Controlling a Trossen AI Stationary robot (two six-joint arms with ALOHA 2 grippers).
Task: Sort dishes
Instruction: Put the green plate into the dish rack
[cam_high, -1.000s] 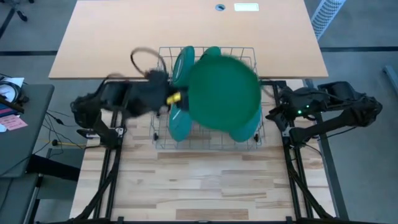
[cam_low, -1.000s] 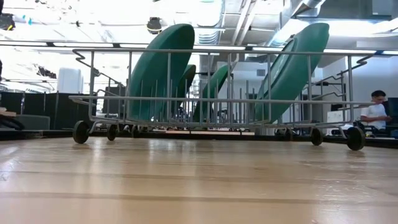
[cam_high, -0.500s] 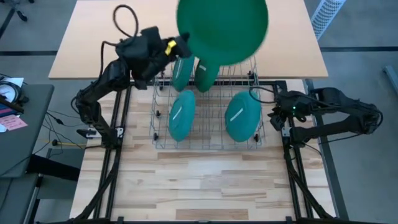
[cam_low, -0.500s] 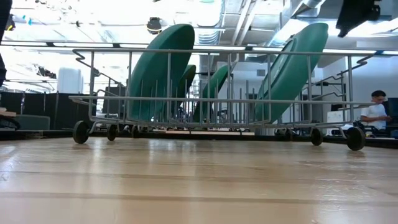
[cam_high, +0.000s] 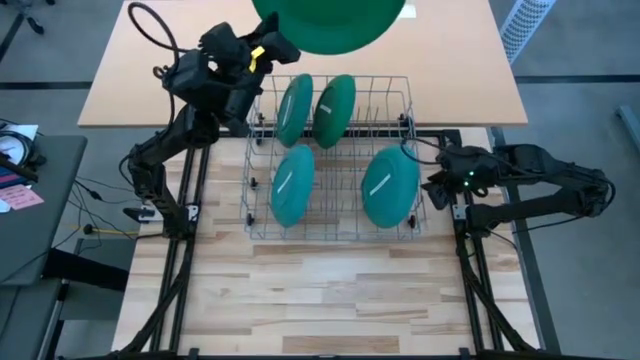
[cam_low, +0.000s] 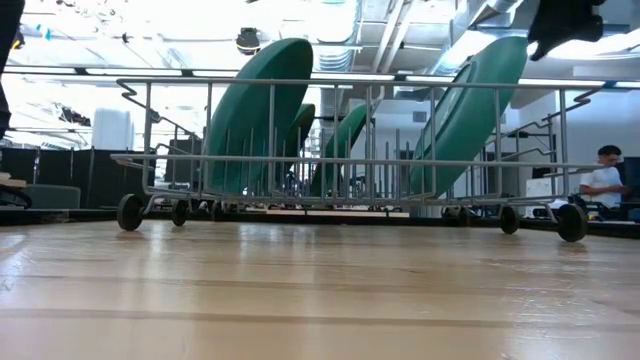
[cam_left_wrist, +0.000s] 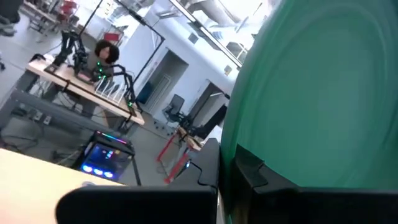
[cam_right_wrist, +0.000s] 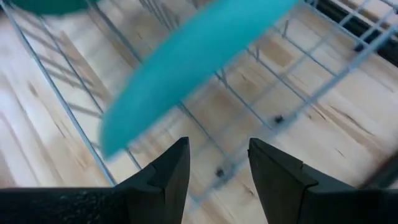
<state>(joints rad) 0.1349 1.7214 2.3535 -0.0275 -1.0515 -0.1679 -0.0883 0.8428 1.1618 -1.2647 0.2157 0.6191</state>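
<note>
My left gripper (cam_high: 268, 50) is raised high over the table's far part and is shut on a dark green plate (cam_high: 330, 18), which fills the right of the left wrist view (cam_left_wrist: 323, 93). A wire rack (cam_high: 330, 232) stands mid-table. It holds a teal plate (cam_high: 293, 108) and a green plate (cam_high: 335, 108) on edge at the back. Two teal plates (cam_high: 292, 185) (cam_high: 390, 187) stand on edge at the front. My right gripper (cam_right_wrist: 217, 165) is open and empty at the rack's right side (cam_high: 435, 185), close to the front right plate (cam_right_wrist: 186, 56). My left gripper pinches the green plate's rim (cam_left_wrist: 229, 155) between its two fingers, one finger (cam_left_wrist: 252, 171) on each face. The fingers reach it from the table's left side. The plate is lifted clear, high above the table, its broad face turned up.
Bare light tabletop (cam_high: 300, 70) lies beyond the rack, with a small white label (cam_high: 397, 12) at its far edge. Wooden boards (cam_high: 330, 290) lie in front of the rack. In the low view the rack's rollers (cam_low: 130, 212) stand on the wood, and a person (cam_low: 603, 180) sits far behind.
My left gripper has carried the green plate from above the rack toward the table's far edge and a little to the left, keeping it high and clear. The four plates in the rack have stayed in place.
</note>
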